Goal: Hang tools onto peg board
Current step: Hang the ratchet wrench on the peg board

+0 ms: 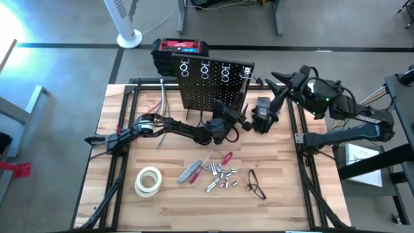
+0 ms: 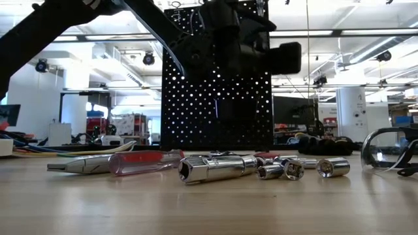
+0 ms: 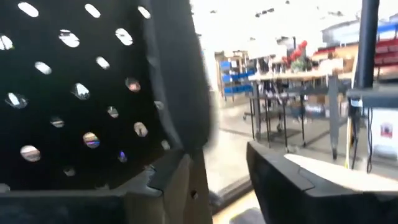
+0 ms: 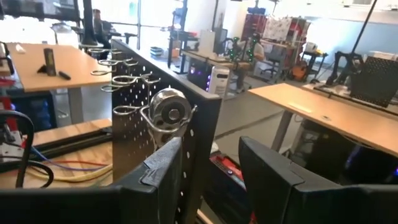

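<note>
The black peg board point(image 1: 212, 87) stands upright at the table's far middle, with silvery ring hooks point(image 1: 205, 66) along its top. A silvery round tool point(image 4: 170, 112) sits in the hook at the board's right end. Red-handled tools point(image 1: 226, 157), grey tools point(image 1: 190, 172) and short silvery bits point(image 1: 220, 177) lie on the table in front of the board, and also show in the low view point(image 2: 215, 168). My left gripper point(image 1: 228, 120) is open and empty by the board's lower right edge point(image 3: 176, 81). My right gripper point(image 1: 277, 83) is open and empty, just right of the board's top right corner.
A whitish tape roll point(image 1: 148, 181) lies at the near left. Safety glasses point(image 1: 255, 185) lie at the near right. Black gloves point(image 1: 261, 114) lie right of the board. A red-and-black box point(image 1: 180, 49) stands behind the board. Cables point(image 1: 158, 98) run along the far left.
</note>
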`<action>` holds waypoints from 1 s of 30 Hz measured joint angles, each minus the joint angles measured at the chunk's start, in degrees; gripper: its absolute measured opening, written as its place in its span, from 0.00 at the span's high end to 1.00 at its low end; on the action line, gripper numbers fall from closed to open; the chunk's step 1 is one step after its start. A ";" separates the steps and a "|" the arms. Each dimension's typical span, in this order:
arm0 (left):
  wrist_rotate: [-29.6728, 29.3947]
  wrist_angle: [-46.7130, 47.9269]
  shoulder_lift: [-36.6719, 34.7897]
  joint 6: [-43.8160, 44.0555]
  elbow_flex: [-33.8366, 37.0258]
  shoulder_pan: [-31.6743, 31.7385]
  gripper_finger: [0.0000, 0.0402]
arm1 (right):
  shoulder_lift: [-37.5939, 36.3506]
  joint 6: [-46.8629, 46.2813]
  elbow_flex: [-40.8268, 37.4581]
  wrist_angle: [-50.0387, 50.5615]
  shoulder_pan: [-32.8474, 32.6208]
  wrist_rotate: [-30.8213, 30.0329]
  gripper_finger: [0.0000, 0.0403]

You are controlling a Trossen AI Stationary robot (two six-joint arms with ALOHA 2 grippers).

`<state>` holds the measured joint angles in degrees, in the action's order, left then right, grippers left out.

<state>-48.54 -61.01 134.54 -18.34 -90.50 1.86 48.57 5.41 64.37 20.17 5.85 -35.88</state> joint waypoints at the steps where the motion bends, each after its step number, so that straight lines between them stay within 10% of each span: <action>1: -0.08 1.08 0.00 0.21 0.00 -0.33 0.58 | -0.45 -0.51 -0.44 0.00 0.00 0.24 0.63; 16: -10.41 4.24 -4.83 -8.76 4.16 -8.12 0.38 | -5.68 -6.33 -7.02 0.41 -3.10 2.98 0.63; 22: -14.58 6.70 -16.72 -5.36 22.26 -11.68 0.39 | -6.10 -10.82 -9.58 0.92 -5.78 9.52 0.63; 30: -4.38 27.46 -37.16 17.69 43.54 -11.94 0.47 | -3.89 -21.20 -16.85 13.25 -7.49 10.91 0.63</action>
<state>-52.92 -33.55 97.38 -0.65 -46.96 -10.09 44.68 -15.79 47.52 33.42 -1.65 -24.97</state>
